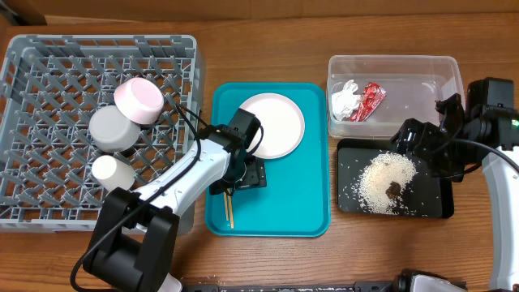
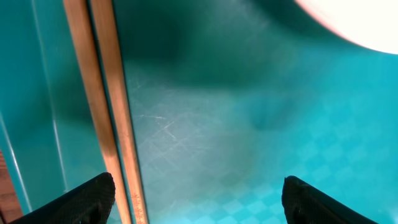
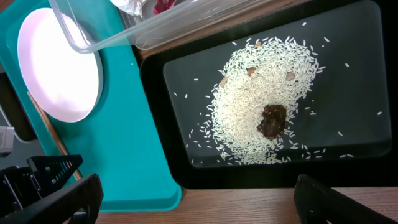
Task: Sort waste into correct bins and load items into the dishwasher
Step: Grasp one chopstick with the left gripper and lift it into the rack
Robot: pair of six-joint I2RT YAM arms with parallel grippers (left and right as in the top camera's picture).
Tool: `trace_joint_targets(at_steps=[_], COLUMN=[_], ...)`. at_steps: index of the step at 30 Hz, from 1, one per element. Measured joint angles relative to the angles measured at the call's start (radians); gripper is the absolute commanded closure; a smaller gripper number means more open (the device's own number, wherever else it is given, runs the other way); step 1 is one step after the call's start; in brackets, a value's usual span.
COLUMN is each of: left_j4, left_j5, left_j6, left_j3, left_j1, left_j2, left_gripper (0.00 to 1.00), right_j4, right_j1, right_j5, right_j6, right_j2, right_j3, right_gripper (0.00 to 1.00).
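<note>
A white plate (image 1: 274,124) and wooden chopsticks (image 1: 229,207) lie on the teal tray (image 1: 308,211). My left gripper (image 1: 237,180) hovers low over the tray, open and empty. In the left wrist view its fingertips (image 2: 199,199) straddle bare tray, with the chopsticks (image 2: 106,106) just inside the left finger. The dish rack (image 1: 49,73) holds a pink bowl (image 1: 139,100), a light-grey bowl (image 1: 113,130) and a white cup (image 1: 112,172). The clear tub (image 1: 422,73) holds a white tissue (image 1: 345,101) and a red wrapper (image 1: 369,101). Rice (image 1: 385,180) with a brown lump (image 1: 392,191) lies in the black tray (image 1: 434,207). My right gripper (image 1: 423,144) is open above that tray.
In the right wrist view the open fingers (image 3: 196,199) frame bare wood in front of the black tray (image 3: 348,74), with the rice (image 3: 249,106), the teal tray (image 3: 143,155), the plate (image 3: 59,65) and the tub's corner (image 3: 112,40) ahead.
</note>
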Motion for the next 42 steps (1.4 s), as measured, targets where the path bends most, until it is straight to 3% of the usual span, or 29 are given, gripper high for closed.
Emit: trace_joint_targets(at_steps=[21, 26, 31, 36, 39, 42], left_j4=[0.11, 0.144, 0.148, 0.148, 0.148, 0.143], left_j5=[-0.022, -0.029, -0.041, -0.045, -0.043, -0.042], left_j6=[0.0, 0.005, 0.02, 0.024, 0.021, 0.02], left_j3=[-0.068, -0.087, -0.088, -0.093, -0.094, -0.094], left_j1=[-0.009, -0.01, -0.009, -0.009, -0.009, -0.009], left_j2=[0.0, 0.009, 0.011, 0.011, 0.014, 0.015], left_gripper=[0.07, 0.13, 0.41, 0.79, 0.96, 0.96], right_j4=[0.0, 0.0, -0.001, 0.0, -0.001, -0.001], right_j1=[0.0, 0.0, 0.0, 0.0, 0.0, 0.0], right_j5=[0.0, 0.0, 0.0, 0.0, 0.0, 0.0], right_j6=[0.0, 0.0, 0.0, 0.0, 0.0, 0.0], right_j2=[0.0, 0.0, 0.0, 0.0, 0.0, 0.0], right_j3=[0.0, 0.0, 0.0, 0.0, 0.0, 0.0], right_gripper=[0.0, 0.0, 0.0, 0.0, 0.0, 0.0])
